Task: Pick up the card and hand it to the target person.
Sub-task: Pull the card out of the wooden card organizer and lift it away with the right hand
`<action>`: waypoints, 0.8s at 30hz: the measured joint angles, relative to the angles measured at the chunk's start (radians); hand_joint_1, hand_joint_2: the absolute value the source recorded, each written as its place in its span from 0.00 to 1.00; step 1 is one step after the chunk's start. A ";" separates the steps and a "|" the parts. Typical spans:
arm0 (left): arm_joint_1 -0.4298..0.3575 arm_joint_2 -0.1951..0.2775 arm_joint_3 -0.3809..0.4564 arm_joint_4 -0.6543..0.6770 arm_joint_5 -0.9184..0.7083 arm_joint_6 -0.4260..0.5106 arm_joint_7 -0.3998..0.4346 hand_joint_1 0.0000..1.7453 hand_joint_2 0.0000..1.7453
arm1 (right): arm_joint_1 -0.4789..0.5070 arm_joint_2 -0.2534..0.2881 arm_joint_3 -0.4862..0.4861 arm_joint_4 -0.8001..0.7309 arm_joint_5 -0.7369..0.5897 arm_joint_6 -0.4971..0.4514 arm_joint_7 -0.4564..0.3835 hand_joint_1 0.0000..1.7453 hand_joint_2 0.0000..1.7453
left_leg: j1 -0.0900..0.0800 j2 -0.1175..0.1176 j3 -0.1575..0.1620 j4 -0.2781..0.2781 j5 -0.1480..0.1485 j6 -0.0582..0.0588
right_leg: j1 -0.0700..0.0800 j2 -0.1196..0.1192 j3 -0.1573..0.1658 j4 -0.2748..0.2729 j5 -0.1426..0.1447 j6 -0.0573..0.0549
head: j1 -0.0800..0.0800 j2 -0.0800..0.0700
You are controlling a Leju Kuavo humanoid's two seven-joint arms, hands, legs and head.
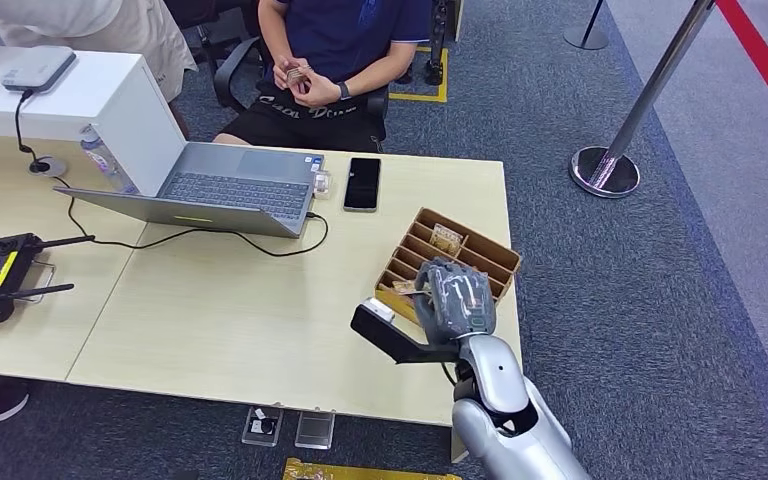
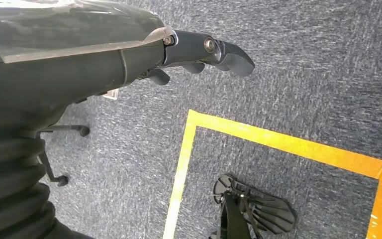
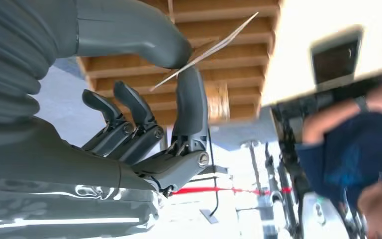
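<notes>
Over the wooden box (image 1: 465, 258) near the right edge of the tabletop (image 1: 220, 310), the right hand (image 1: 454, 297) pinches a thin card (image 3: 206, 50) between its thumb and one finger, with the box's slots just behind it. Its other fingers (image 3: 124, 112) are curled and loose. A person in a dark blue shirt (image 1: 345, 40) sits across the tabletop, hands held together. A laptop (image 1: 225, 190) and a black phone (image 1: 362, 184) lie between the person and the box. The left hand (image 2: 199, 55) hangs over the blue carpet (image 2: 303, 74) with fingers open, holding nothing.
</notes>
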 joint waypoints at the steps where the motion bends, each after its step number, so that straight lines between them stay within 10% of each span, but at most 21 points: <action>1: 0.000 0.000 0.000 0.000 0.000 0.000 0.000 0.00 1.00 | -0.003 -0.004 -0.005 -0.022 -0.007 0.001 0.000 0.93 1.00 | 0.000 0.000 0.000 0.000 0.000 0.000 | 0.000 0.000 0.000 0.000 0.000 0.000 | 0.000 0.000; 24: -0.003 0.000 0.000 0.000 -0.015 -0.005 0.009 0.00 1.00 | -0.058 -0.030 -0.043 -0.055 -0.020 -0.159 -0.154 0.93 1.00 | 0.000 0.000 0.000 0.000 0.000 0.000 | 0.000 0.000 0.000 0.000 0.000 0.000 | 0.000 0.000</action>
